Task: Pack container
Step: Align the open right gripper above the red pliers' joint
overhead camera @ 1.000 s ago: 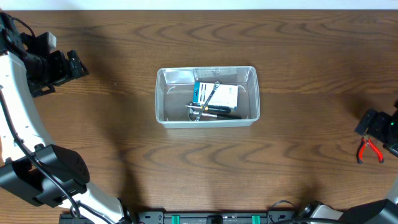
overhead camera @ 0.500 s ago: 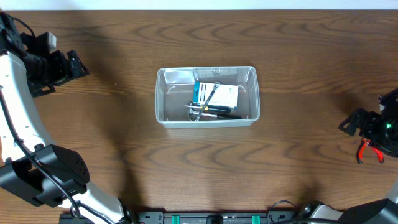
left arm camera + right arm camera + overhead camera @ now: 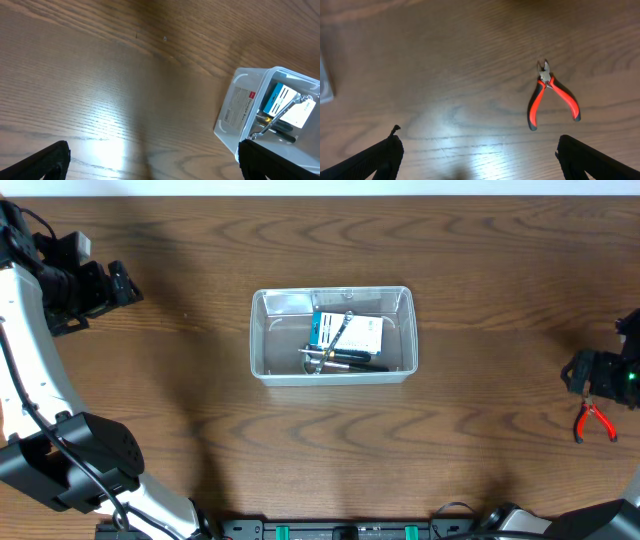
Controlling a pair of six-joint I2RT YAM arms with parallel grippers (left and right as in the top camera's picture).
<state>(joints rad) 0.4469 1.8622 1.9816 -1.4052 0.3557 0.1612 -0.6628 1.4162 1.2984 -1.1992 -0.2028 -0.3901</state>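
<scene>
The clear plastic container [image 3: 331, 376] stands mid-table and holds a blue-and-white box [image 3: 366, 334], a silver wrench [image 3: 341, 328] and dark hand tools [image 3: 345, 360]. It also shows at the right of the left wrist view [image 3: 239, 107]. Red-handled pliers [image 3: 594, 420] lie on the table at the far right, seen too in the right wrist view [image 3: 553, 96]. My right gripper [image 3: 582, 372] is open and empty, just above and left of the pliers, its fingers [image 3: 480, 155] apart from them. My left gripper [image 3: 122, 283] is open and empty at the far left, well away from the container.
The wooden table [image 3: 480, 270] runs to its front edge, where dark arm mounts [image 3: 340, 530] sit. The left arm's white links [image 3: 35, 380] stand along the left side. A corner of the container [image 3: 324, 85] shows at the right wrist view's left edge.
My right gripper shifted left toward the table's middle, then back right and slightly up. The pliers, the container and the left arm have not moved.
</scene>
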